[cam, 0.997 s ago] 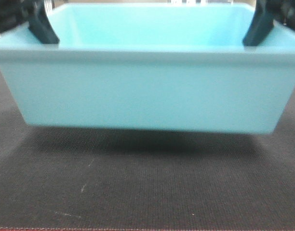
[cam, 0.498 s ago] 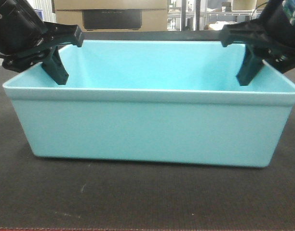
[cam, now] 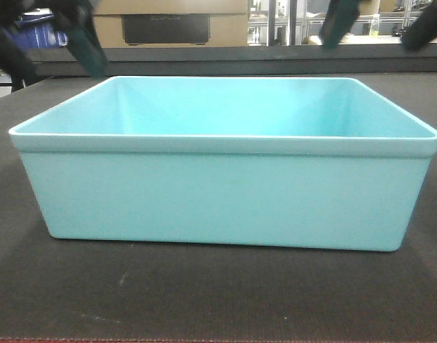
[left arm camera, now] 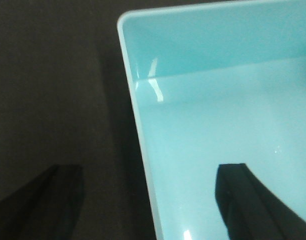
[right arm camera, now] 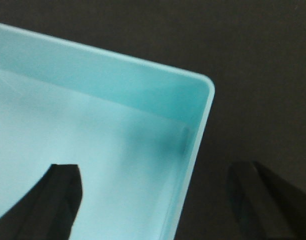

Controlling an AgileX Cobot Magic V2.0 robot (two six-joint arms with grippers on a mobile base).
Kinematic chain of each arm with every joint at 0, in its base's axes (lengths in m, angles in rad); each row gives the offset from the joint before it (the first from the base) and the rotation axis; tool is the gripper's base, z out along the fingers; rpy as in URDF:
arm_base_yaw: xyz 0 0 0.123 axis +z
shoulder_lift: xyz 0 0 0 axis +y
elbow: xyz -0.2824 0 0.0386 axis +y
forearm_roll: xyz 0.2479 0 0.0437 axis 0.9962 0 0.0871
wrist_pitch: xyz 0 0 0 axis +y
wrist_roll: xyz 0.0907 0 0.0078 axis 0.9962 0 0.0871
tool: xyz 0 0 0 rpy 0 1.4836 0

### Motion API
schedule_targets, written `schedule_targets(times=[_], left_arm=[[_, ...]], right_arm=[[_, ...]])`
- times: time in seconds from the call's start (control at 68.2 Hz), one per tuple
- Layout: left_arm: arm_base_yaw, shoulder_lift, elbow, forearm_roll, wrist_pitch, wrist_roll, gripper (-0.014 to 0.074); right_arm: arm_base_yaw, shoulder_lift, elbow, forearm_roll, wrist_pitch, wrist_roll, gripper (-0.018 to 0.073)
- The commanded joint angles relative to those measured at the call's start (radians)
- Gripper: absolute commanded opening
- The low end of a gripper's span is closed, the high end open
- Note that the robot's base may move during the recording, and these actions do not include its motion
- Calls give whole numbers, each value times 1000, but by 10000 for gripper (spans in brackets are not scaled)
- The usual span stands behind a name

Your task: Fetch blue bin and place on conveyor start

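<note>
The blue bin (cam: pixel 225 193), a light turquoise tub, rests flat on the dark woven conveyor belt (cam: pixel 204 293). It is empty. My left gripper (cam: pixel 51 36) is blurred above the bin's far left corner, and my right gripper (cam: pixel 379 25) is above its far right corner. Both are clear of the bin. In the left wrist view the left gripper (left arm camera: pixel 149 172) is open, one finger over the belt (left arm camera: pixel 53 90) and one over the bin's inside (left arm camera: pixel 218 115). In the right wrist view the right gripper (right arm camera: pixel 154 171) is open and straddles the right wall of the bin (right arm camera: pixel 93 115) from above, with belt (right arm camera: pixel 263 75) beyond it.
A cardboard box (cam: pixel 165 21) stands behind the belt's far edge, with metal shelving (cam: pixel 290 18) at the back right. A red line (cam: pixel 204 340) marks the belt's near edge.
The bin came down from just above the belt and now rests on it. Both grippers let go of its side walls and rose above the rim.
</note>
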Motion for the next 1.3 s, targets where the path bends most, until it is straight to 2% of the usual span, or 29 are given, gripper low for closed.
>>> schedule_targets(times=[0.0, 0.103, 0.235, 0.293, 0.396, 0.586, 0.689, 0.997, 1.29], left_arm=[[29, -72, -9, 18, 15, 3, 349], [105, -123, 0, 18, 37, 3, 221], [215, -166, 37, 18, 39, 46, -1], [241, -178, 60, 18, 36, 45, -100], [272, -193, 114, 18, 1, 48, -111], [276, -260, 201, 7, -23, 48, -111], [276, -352, 252, 9, -45, 48, -111], [276, -730, 499, 13, -203, 48, -111], [276, -1031, 678, 34, -266, 48, -111]], right_arm=[[-29, -47, -15, -34, 17, -10, 365], [-94, -72, -8, -46, 65, -10, 176], [-201, -96, 26, -75, 88, -10, -96], [-234, -106, 51, -79, 86, -10, -168], [-272, -116, 101, -89, 65, -10, -162], [-272, -188, 202, -110, 33, -10, -162], [-270, -280, 274, -110, 1, -10, -162], [-270, -747, 600, -113, -216, -32, -162], [-270, -1114, 744, -120, -247, -43, -162]])
